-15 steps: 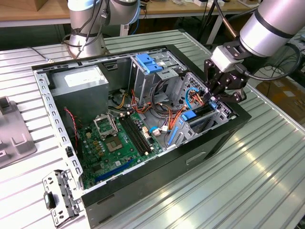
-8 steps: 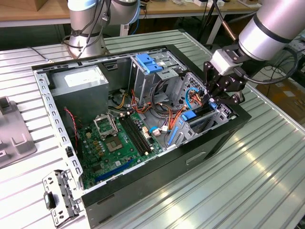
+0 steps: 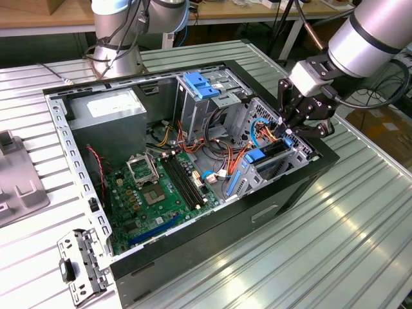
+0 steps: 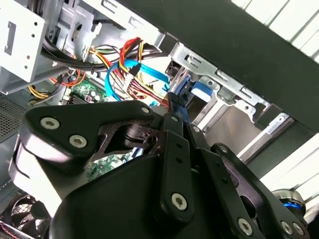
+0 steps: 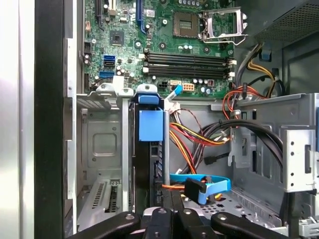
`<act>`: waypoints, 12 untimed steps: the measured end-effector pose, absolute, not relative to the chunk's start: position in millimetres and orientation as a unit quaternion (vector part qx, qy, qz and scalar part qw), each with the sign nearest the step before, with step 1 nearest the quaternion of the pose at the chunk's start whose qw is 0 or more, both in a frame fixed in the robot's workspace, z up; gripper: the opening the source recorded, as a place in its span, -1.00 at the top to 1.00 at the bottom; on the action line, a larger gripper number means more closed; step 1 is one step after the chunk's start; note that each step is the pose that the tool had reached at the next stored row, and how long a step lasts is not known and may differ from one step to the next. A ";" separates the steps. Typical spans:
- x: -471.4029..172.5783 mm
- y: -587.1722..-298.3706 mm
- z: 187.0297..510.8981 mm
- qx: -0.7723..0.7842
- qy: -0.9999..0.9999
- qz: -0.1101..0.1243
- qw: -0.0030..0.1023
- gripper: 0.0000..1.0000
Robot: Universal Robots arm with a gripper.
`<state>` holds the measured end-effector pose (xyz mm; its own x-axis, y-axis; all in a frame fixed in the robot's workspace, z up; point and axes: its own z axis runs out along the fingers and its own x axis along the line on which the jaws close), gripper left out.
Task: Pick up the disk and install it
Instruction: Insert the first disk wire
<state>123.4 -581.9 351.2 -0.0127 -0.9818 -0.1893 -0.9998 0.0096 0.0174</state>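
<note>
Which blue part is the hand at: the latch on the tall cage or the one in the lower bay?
The lower bay's blue rail, beside the hand; the latch sits apart.

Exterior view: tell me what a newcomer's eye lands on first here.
The open computer case lies on its side on the ribbed metal table, its green motherboard and tangle of orange and red cables exposed. At the case's end toward the exterior view's right, the black gripper reaches down into the metal drive cage, where the disk sits on edge with its blue rail showing.
</note>
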 end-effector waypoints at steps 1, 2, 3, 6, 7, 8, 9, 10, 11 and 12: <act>125.5 -581.9 352.0 -0.700 0.708 0.074 0.063 0.79; 127.2 -581.9 352.4 -0.700 0.708 0.075 0.063 0.79; 129.0 -581.9 353.0 -0.700 0.708 0.076 0.064 0.79; 134.9 -581.9 356.4 -0.699 0.707 0.078 0.066 0.79; 136.5 -581.9 357.7 -0.699 0.707 0.079 0.067 0.79; 138.5 -581.9 359.2 -0.699 0.707 0.080 0.068 0.79; 141.7 -581.9 360.4 -0.699 0.707 0.081 0.068 0.79; 144.3 -581.9 361.1 -0.699 0.707 0.081 0.068 0.79; 145.7 -581.9 361.3 -0.699 0.707 0.081 0.068 0.79; 146.9 -581.9 361.4 -0.699 0.707 0.081 0.068 0.79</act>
<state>146.9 -581.9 361.4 -0.0131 -0.9777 -0.2097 -0.9998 0.0093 0.0191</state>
